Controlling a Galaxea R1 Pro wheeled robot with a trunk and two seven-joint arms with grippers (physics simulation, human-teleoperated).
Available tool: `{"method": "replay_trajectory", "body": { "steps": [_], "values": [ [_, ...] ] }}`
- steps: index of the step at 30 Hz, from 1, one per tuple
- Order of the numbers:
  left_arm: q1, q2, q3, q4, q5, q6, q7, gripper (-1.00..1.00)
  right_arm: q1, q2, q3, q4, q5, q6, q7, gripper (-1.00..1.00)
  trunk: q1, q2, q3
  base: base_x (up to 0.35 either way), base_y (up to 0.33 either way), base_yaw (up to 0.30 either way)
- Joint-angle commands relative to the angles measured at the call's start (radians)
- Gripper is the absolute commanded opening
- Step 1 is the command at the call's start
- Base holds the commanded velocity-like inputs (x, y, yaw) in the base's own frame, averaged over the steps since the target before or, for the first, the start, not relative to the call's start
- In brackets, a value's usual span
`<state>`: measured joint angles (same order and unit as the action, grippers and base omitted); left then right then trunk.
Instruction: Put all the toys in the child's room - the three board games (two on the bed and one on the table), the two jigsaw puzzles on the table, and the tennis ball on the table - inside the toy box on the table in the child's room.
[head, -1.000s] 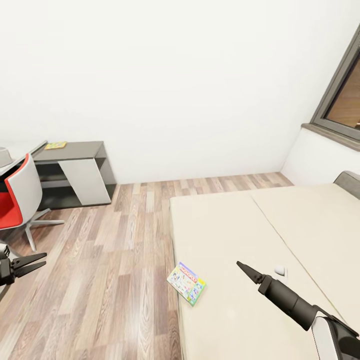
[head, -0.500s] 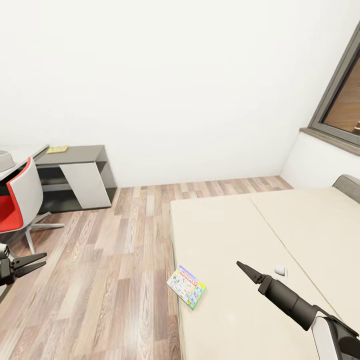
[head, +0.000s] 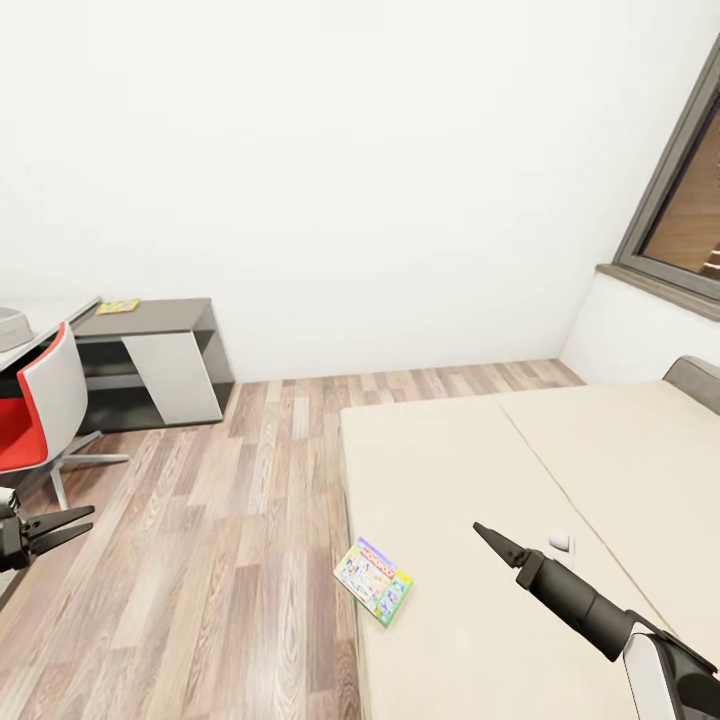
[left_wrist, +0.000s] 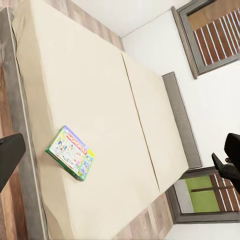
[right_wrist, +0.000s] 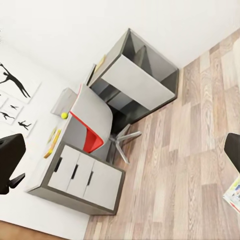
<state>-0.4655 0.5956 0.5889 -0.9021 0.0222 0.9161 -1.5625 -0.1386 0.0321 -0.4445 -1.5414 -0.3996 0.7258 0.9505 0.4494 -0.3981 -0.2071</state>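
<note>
A pale green-edged board game (head: 372, 580) lies flat on the beige bed (head: 560, 440), close to its floor-side edge. It also shows in the left wrist view (left_wrist: 71, 152), and a corner of it in the right wrist view (right_wrist: 233, 196). My right gripper (head: 492, 540) hovers open over the mattress, a short way right of the game. My left gripper (head: 62, 524) is open over the floor, far left. Across the room stands the table (right_wrist: 80, 172) with a tennis ball (right_wrist: 64, 115), the grey toy box (right_wrist: 60, 103) and flat yellow items (right_wrist: 52, 141) too small to identify.
A red and white swivel chair (head: 35, 400) stands by the table. A low dark grey side cabinet (head: 165, 330) against the wall carries a flat yellow-green item (head: 118, 306). A small white part of my right arm shows over the bed. Wood floor (head: 230, 520) runs between bed and table.
The whole picture has shifted slightly downward, so the camera has moved. Both grippers keep their places in the view, and the board game lies as before.
</note>
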Motion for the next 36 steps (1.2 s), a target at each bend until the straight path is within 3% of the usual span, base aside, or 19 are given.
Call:
{"method": "replay_trajectory", "body": {
  "steps": [1, 36],
  "values": [
    [-0.001, 0.0, 0.0, 0.0, -0.001, 0.011, -0.005, 1.0, -0.001, 0.001, -0.002, 0.0, -0.002, 0.006, 0.002, 1.0, 0.001, -0.002, 0.0, 0.0, 0.0, 0.0],
    [-0.001, -0.018, 0.001, 0.0, -0.003, 0.01, -0.004, 1.0, -0.001, 0.002, -0.002, 0.0, -0.002, 0.006, 0.001, 1.0, 0.001, -0.002, 0.057, 0.0, 0.0, 0.0]
  ]
}}
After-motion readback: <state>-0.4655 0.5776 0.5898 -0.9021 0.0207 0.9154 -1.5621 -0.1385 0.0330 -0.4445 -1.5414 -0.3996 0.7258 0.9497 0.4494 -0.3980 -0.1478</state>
